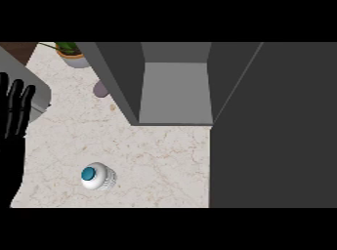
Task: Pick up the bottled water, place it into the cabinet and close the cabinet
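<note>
Count: 1 bottled water, 1 cabinet, 1 potted plant, 1 small purplish item, 1 hand in view.

Bottled water stands upright on the marbled desk, seen from straight above: teal cap, white body. It sits in the desk's lower-left part, well apart from the cabinet opening and not inside it. Nothing touches it.

Cabinet is grey and open toward the viewer, w/ a lighter inner surface showing and nothing visible inside. A wide dark grey panel fills the right side; can't tell if that's the door or a side wall. The purplish item is just beside the cabinet's left wall, partly hidden by it, so can't tell what it is. Plant is at the top, left of the cabinet.

Left hand rests at the view's left edge, black, palm flat, fingers straight, pointing up, slightly spread, holding nothing. It's near the bottle but apart from it. Behind the fingers is a light grey rounded block. Right hand doesn't show.
</note>
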Robot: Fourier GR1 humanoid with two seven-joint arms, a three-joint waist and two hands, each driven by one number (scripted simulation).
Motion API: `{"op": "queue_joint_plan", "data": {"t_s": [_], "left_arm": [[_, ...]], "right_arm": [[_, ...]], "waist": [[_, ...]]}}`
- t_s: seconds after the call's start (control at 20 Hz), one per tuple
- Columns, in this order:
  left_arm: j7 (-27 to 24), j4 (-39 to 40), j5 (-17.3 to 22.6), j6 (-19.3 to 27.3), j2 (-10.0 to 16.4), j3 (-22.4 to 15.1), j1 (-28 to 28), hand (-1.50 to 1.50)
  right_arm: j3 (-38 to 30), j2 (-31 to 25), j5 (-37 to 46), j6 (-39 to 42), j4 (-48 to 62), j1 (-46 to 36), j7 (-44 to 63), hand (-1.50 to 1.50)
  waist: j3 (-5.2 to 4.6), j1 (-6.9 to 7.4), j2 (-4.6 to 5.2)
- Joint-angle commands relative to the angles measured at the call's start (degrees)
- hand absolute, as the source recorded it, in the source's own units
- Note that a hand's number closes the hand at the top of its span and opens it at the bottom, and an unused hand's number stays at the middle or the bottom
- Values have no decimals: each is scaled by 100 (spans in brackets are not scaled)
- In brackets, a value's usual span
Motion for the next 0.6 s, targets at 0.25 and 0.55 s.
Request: {"op": "queue_joint_plan", "data": {"t_s": [0.25,0.55], "left_arm": [[583,-1349,-1414,1178,-440,-2362,1351,-150],[1467,-1487,-703,1880,-446,-3607,2022,-150]], "right_arm": [[450,329,-161,170,-693,1071,0,-150],[551,97,-1724,859,-1398,1444,1146,-150]], "waist": [[40,-45,-197],[44,-47,-209]]}}
